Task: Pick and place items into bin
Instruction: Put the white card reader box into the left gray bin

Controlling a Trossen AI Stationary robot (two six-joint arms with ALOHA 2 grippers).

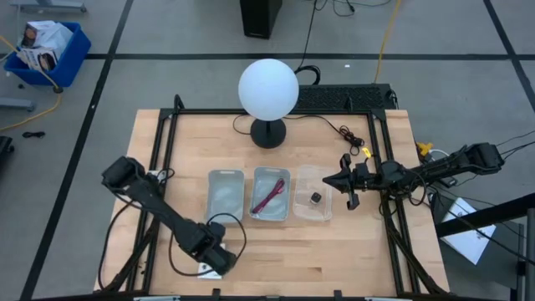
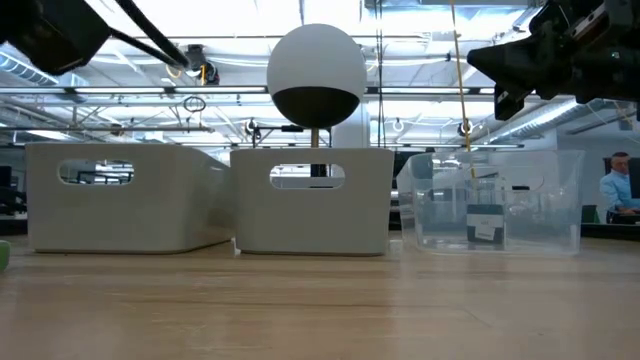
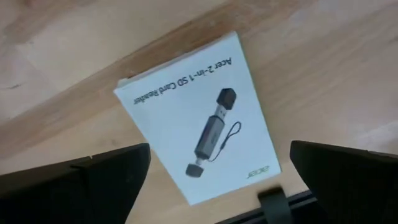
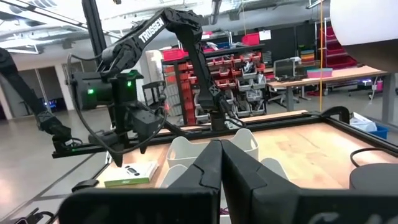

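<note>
The white box (image 3: 199, 118), printed with a dark stick-shaped reader, lies flat on the table near its front edge. It also shows in the right wrist view (image 4: 132, 175). My left gripper (image 3: 217, 183) hangs over it, open, with one finger on either side of the box's end and touching nothing; in the high view the left gripper (image 1: 219, 266) partly hides the box. The dark red cord bundle (image 1: 269, 196) lies in the middle bin. The tiny black cube (image 1: 316, 198) lies in the clear bin. My right gripper (image 1: 344, 189) is shut and empty, just right of the clear bin.
Three bins stand in a row mid-table: a white one (image 1: 226, 177), the middle one (image 1: 270, 172) and the clear one (image 1: 311, 172). A lamp with a white globe (image 1: 268, 90) stands behind them. A black frame (image 1: 164, 134) rims the table.
</note>
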